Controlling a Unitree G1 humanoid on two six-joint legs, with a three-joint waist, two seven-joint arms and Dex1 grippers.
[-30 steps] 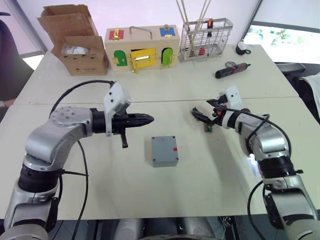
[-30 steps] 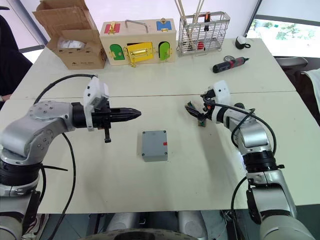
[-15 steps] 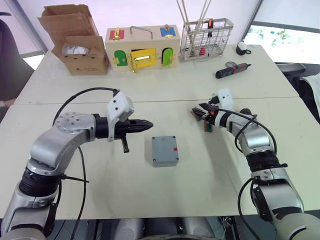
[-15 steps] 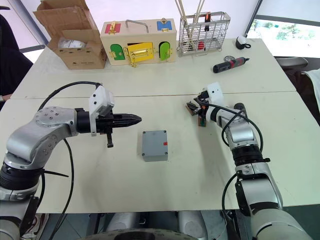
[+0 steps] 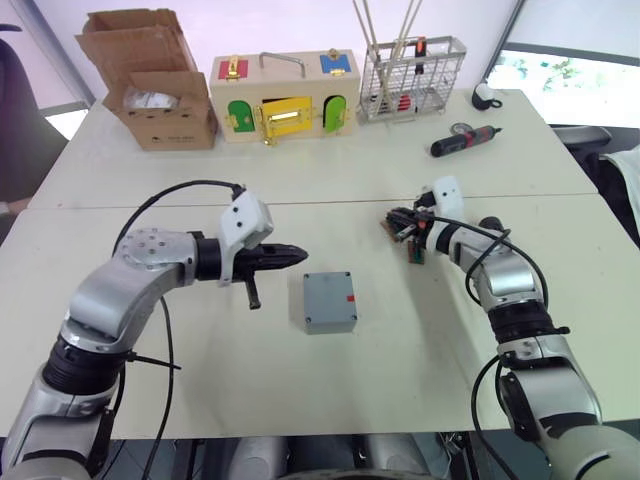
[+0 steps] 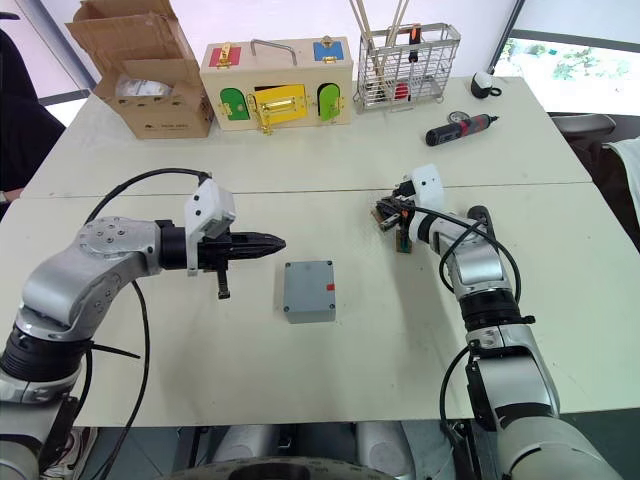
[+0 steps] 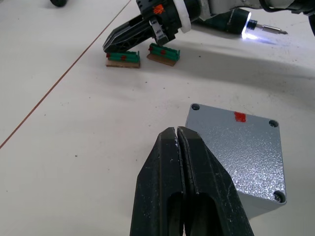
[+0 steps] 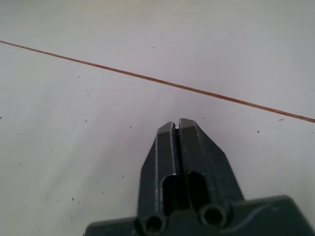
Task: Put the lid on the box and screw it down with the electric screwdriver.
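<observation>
The grey box sits mid-table with the lid lying flat on top of it, showing corner screw holes and a red mark. My left gripper hovers just left of the box, shut and empty. My right gripper is shut with nothing between its fingers, its tip over a small green block. The electric screwdriver lies behind my right wrist, its tip lit and its thin metal bit showing.
A second green block lies beside the first. Along the back stand a cardboard box, a wooden box with coloured doors and a wire basket. A small black-and-red screwdriver lies back right.
My right gripper has closed from open, on nothing, and its arm has lowered a little. The left arm has lowered slightly, still shut.
</observation>
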